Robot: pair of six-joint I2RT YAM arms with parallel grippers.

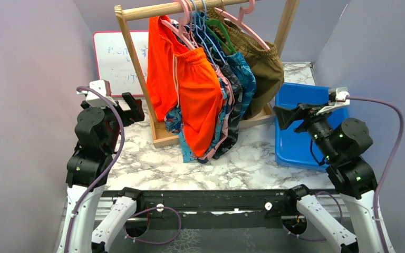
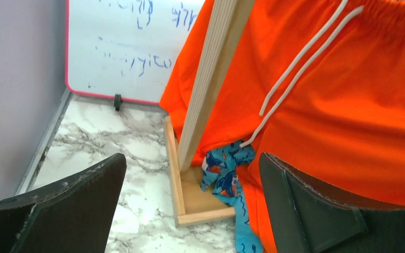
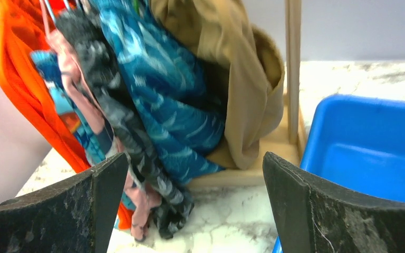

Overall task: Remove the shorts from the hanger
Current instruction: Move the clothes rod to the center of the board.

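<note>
While my left claw [image 1: 133, 109] and right claw [image 1: 286, 116] gape wide apart, holding nothing, the shorts [image 1: 198, 100] hang bunched on the wooden rack [image 1: 133, 58], between my arms, on the marble bench [image 1: 242, 163], blue bin [image 1: 291, 145] under my right claw.

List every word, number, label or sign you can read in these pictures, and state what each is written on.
On the whiteboard: a few lines of blue handwriting, too faint and blurred to read.
On the shorts, the wooden rack and the blue bin: no text, label or number to be seen.
</note>
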